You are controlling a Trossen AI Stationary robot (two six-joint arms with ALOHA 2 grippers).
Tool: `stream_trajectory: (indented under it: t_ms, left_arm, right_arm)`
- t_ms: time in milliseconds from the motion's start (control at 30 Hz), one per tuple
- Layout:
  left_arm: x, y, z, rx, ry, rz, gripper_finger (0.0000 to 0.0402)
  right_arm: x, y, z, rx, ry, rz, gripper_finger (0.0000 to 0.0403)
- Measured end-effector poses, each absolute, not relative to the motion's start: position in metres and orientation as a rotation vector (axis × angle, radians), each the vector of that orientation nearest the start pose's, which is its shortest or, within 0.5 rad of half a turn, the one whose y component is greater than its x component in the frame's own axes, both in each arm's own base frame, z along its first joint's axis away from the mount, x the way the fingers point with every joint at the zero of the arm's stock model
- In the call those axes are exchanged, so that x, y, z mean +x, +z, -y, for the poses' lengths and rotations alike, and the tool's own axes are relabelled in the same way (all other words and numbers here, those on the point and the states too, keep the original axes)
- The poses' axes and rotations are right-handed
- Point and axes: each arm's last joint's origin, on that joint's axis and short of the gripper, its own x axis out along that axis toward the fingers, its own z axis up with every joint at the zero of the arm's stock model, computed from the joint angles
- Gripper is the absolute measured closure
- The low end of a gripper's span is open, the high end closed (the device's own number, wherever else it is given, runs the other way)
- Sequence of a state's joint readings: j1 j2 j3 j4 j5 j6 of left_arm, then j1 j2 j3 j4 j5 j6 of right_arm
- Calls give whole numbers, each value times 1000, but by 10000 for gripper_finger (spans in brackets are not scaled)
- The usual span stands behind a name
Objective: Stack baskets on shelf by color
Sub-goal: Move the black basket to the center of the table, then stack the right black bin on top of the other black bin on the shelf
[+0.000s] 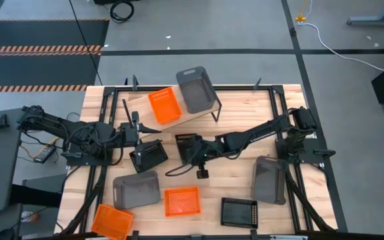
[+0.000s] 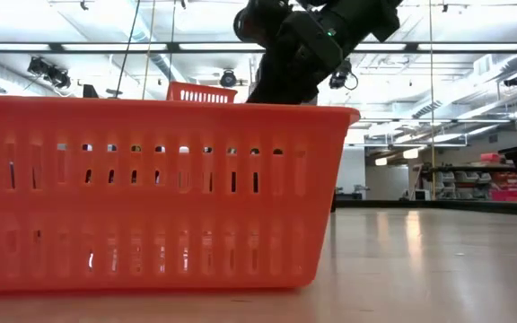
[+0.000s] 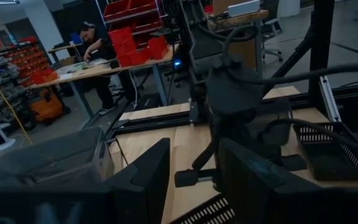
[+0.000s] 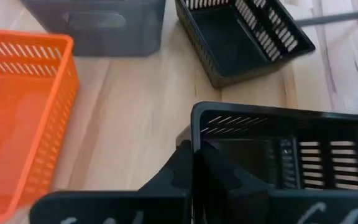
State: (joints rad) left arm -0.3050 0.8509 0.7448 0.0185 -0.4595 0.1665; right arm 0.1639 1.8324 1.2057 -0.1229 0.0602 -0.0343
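1. So far the shelf [image 1: 205, 112] at the far edge of the desk [image 1: 239, 107] carries one orange basket [image 1: 164, 105] and one dark-grey bin [image 1: 197, 89], side by side, so each colour has at most a single piece in place.
2. Still on the desk: two more orange baskets [image 1: 181, 201] [image 1: 112, 221], two grey bins [image 1: 137, 189] [image 1: 270, 179], and three black baskets [image 1: 149, 157] [image 1: 239, 212] [image 1: 189, 148]. By my reckoning most of the stacking is left.
3. The right gripper [image 4: 194, 163] is at mid-desk, its fingers pinched narrow over the near rim of a black basket [image 4: 278, 146] (it looks like a hold on that wall, judging by the right wrist view).
4. The left gripper [image 3: 194, 171] hovers beside another black basket near the shelf's left end, fingers apart with nothing between them.
5. The low view is mostly blocked by an orange basket [image 2: 151, 193] close to the lens, so the shelf is hidden there; whether the gripped basket is lifted off the desk I cannot tell.
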Motion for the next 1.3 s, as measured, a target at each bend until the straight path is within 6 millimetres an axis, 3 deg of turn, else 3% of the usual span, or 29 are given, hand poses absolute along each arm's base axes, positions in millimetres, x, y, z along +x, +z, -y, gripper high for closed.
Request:
stream_trajectory:
  t_ms: [100,567,667,800,1033,1300]
  left_arm:
    - [184,327,45,199,147,-94,253]
    - [184,326,45,206,145,-112,253]
    - [184,326,45,205,145,-111,253]
    - [184,326,45,206,145,-114,253]
    - [184,325,45,204,144,-121,253]
    - [184,325,45,191,145,-120,253]
  right_arm:
    - [388,198,-63,-118,117,-731,378]
    - [403,186,-73,-105,136,-628,254]
    - [400,193,-74,-115,113,-625,240]
    - [396,216,-80,-160,86,-638,229]
    - [379,247,-89,-64,27,-807,229]
    - [338,238,-95,219,-96,-1249,233]
